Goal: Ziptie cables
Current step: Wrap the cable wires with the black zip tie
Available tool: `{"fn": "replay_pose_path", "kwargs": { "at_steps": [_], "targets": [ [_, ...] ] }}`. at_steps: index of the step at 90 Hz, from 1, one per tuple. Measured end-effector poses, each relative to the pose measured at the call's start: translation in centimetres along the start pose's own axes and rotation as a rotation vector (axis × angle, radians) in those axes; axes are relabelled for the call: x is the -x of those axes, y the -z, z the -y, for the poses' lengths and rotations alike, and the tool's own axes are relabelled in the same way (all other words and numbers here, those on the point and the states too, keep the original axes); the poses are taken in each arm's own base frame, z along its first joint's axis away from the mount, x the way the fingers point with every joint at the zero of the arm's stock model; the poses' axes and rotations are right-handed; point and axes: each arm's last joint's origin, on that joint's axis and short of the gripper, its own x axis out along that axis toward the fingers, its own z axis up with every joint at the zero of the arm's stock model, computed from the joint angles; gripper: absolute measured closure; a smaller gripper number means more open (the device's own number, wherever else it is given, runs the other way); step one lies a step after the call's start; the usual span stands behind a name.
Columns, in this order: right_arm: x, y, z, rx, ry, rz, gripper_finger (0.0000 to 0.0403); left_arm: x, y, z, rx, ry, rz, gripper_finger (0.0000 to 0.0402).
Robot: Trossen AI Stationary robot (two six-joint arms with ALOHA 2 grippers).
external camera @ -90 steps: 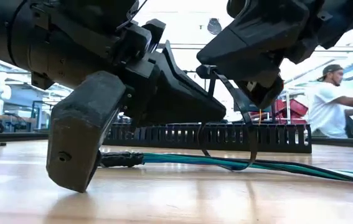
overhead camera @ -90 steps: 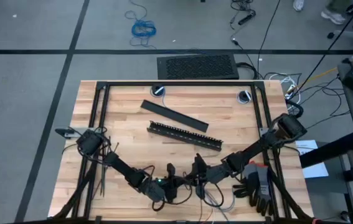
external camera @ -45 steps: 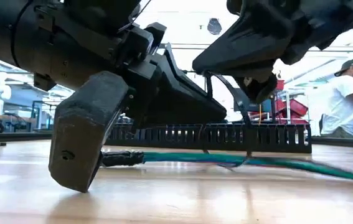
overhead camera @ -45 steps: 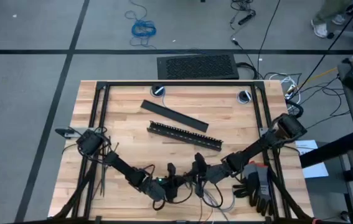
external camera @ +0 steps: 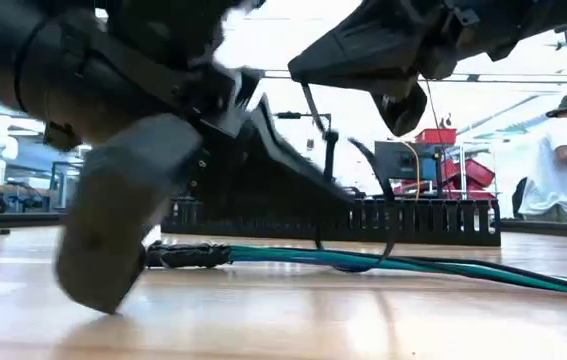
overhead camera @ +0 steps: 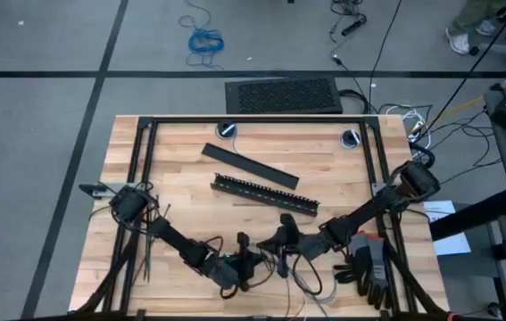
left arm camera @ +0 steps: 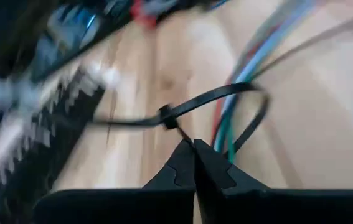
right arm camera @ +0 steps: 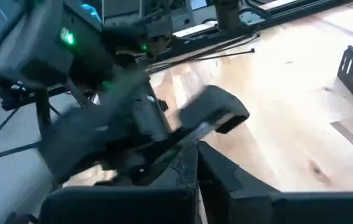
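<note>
Around cables (left arm camera: pixel 238 93) (looped): ziptie (left arm camera: pixel 213 99), left gripper (left arm camera: pixel 193 149) pinching.

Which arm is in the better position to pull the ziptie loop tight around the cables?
Probably the right. The left gripper is shut on the ziptie strap, right beside its head, where the loop circles the cables. The right gripper is at the tail end.

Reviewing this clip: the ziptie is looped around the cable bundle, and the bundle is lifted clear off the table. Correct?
Not quite. The ziptie is looped around the cables, but the low view shows the bundle lying on the wooden table, not lifted. The left gripper is shut on the ziptie's strap.
</note>
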Motion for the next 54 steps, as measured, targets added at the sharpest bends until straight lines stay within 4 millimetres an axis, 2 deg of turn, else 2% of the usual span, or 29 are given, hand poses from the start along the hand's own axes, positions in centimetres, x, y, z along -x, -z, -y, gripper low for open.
{"fn": "replay_pose_path", "kwargs": {
  "at_steps": [12, 26, 54],
  "targets": [
    [0.5, 0.7, -0.5, 0.019, 0.04, -0.011, 0.0403, 0.1, -0.1, -0.1, -0.001, -0.018, 0.002, 0.0394],
    [1.0, 1.2, -1.0, 0.031, 0.06, -0.014, 0.0403, 0.1, -0.1, -0.2, 0.039, -0.023, 0.005, 0.0369],
    [1.4, 1.3, -1.2, 0.101, 0.172, 0.05, 0.0403, 0.0, -0.2, -0.2, 0.106, 0.0, 0.009, 0.0332]
  ]
}}
